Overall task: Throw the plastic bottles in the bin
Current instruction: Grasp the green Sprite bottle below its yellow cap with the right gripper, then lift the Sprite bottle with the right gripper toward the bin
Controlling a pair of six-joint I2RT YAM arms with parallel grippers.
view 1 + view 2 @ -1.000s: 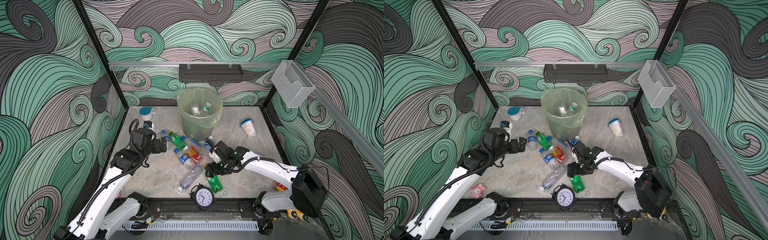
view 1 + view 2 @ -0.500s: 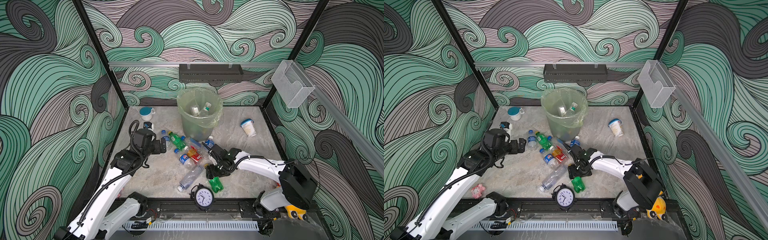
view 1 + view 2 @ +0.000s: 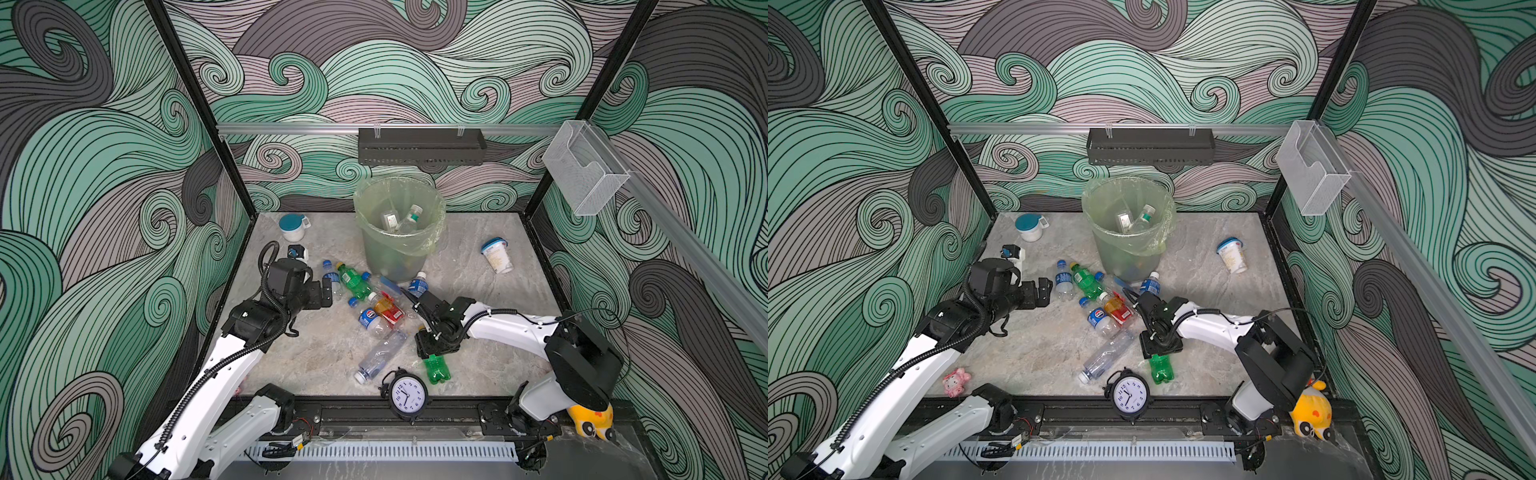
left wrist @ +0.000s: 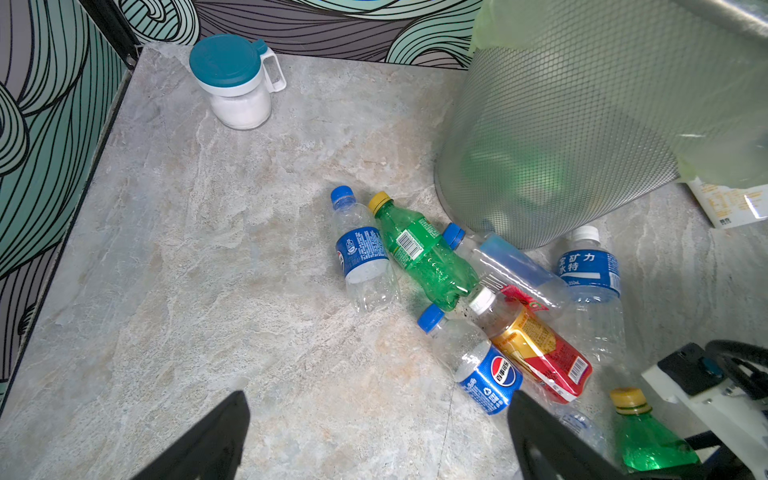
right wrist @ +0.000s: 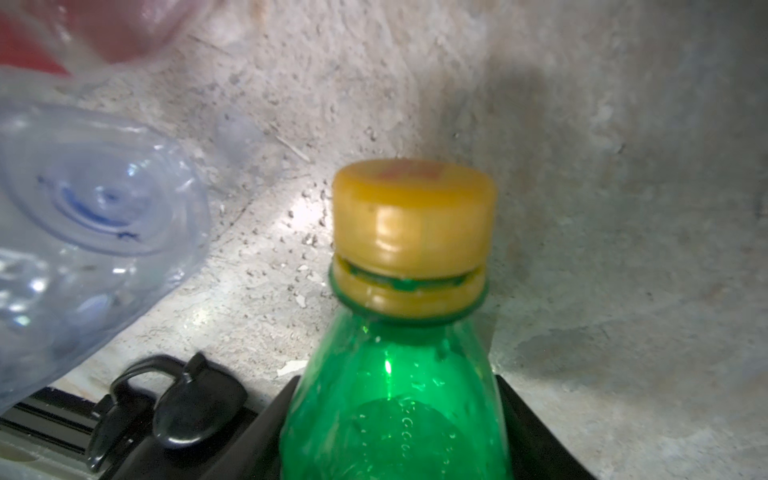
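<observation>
Green bottle (image 3: 436,370) | right fingers (image 5: 536,440) grasping it | left fingers (image 4: 208,440) released | clock (image 3: 405,395), clear bottle (image 3: 380,353) near

Right gripper (image 5: 397,390): jaws drawn in from wide, now pressing both sides of green bottle (image 5: 395,440) between them. Right arm (image 3: 511,328): elbow swung nearer the gripper.

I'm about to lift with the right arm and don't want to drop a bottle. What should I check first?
1. Green bottle sits between the right pincer fingers: ok.
2. Grip fully closed on it: cannot tell.
3. Clear bottle beside it is off its neck: ok.
4. Clock clear of the bottle's base: cannot tell.
5. Bin upright, mouth unobstructed: ok.
6. Left pincer open, empty, apart from the right pincer: ok.
</observation>
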